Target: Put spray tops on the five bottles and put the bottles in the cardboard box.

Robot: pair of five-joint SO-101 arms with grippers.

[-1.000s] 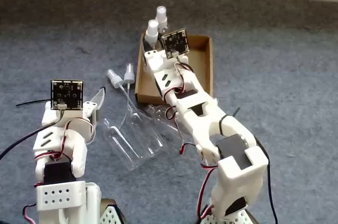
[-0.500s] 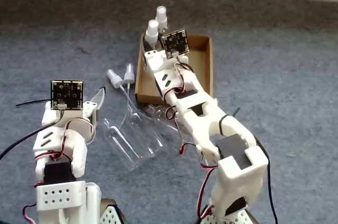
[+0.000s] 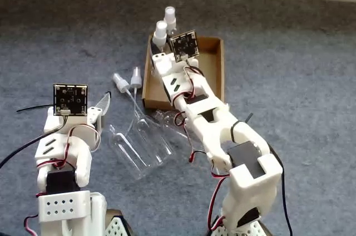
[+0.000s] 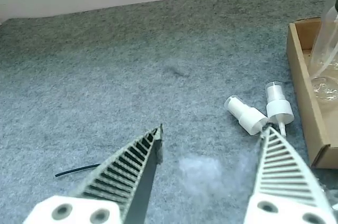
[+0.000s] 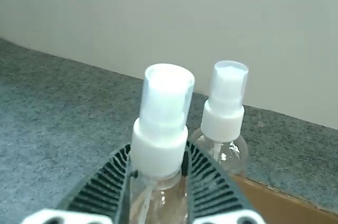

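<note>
Overhead, the right arm is stretching to the far left corner of the cardboard box (image 3: 216, 63) and holding a capped bottle (image 3: 160, 31) upright there, likely so it goes in standing beside a second capped bottle (image 3: 169, 18) already inside the box at that corner. Two loose spray tops (image 3: 120, 83) are lying just outside the box's left wall, and bare bottles (image 3: 142, 147) are lying off its near left corner, probably waiting for tops. From the left wrist, the left claw (image 4: 211, 137) is hanging wide open, pointing at those tops beside the box. From the right wrist, the right claw (image 5: 158, 152) is clamping the first bottle just under its white top. Nothing is differing from a second ago: both arms are staying put.
</note>
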